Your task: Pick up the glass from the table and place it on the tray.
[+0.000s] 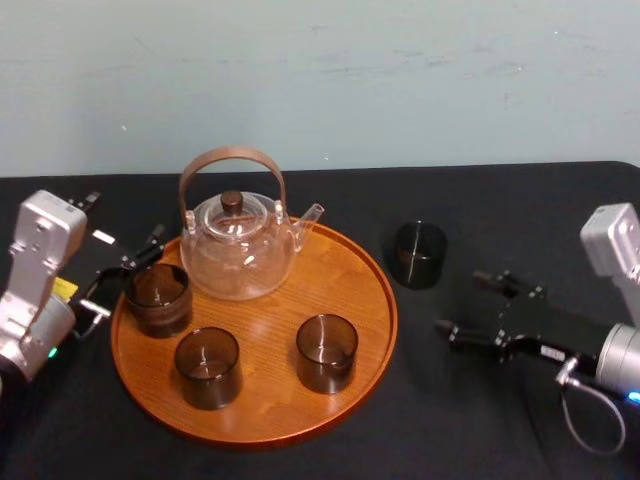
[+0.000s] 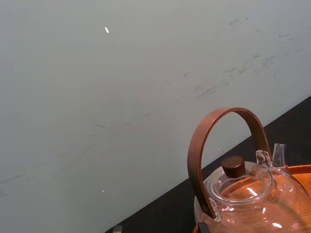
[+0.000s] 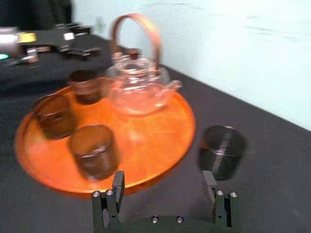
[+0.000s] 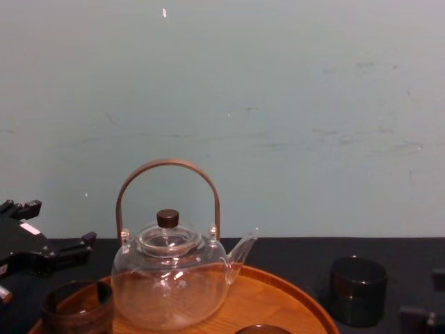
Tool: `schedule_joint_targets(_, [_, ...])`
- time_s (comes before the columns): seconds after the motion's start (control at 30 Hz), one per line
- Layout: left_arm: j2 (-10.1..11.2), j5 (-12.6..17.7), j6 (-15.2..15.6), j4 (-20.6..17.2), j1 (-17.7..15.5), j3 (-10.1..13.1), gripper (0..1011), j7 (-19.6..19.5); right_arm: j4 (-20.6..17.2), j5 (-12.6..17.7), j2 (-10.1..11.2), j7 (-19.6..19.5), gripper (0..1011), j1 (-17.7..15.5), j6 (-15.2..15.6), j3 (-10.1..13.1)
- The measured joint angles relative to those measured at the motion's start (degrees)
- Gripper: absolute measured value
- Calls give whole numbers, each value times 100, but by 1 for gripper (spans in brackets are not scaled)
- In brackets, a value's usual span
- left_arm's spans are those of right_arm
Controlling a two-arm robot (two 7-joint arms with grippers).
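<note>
A dark glass (image 1: 418,254) stands on the black table just right of the round wooden tray (image 1: 270,390). My right gripper (image 1: 462,303) is open low over the table, a short way in front of and to the right of that glass, touching nothing. In the right wrist view the glass (image 3: 222,150) stands just beyond the open right gripper (image 3: 163,184), nearer one finger (image 3: 210,183). Three more dark glasses (image 1: 207,366) stand on the tray. My left gripper (image 1: 125,275) is open at the tray's left rim, beside the glass nearest to it (image 1: 158,297).
A clear glass teapot (image 1: 238,250) with a brown arched handle stands at the back of the tray. A pale wall runs close behind the table. Bare black tabletop lies right of the tray and along the front edge.
</note>
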Motion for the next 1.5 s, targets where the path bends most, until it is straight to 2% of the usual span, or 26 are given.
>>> schedule_joint_targets(0.2, [0, 0, 0, 0, 0, 0, 1001, 0, 116, -16, -328, -635, 1002, 26, 338, 208])
schedule_joint_targets(0.23, [0, 0, 0, 0, 0, 0, 1001, 0, 116, -16, -328, -635, 1002, 26, 338, 208])
schedule_joint_targets(0.43, [0, 0, 0, 0, 0, 0, 1001, 0, 365, -181, -656, -962, 1002, 238, 617, 245])
schedule_joint_targets(0.9, [0, 0, 0, 0, 0, 0, 1001, 0, 888, -541, -1074, -984, 1002, 705, 867, 69])
schedule_joint_targets(1.5, [0, 0, 0, 0, 0, 0, 1001, 0, 1679, -1039, -1619, -948, 1002, 1366, 885, -116])
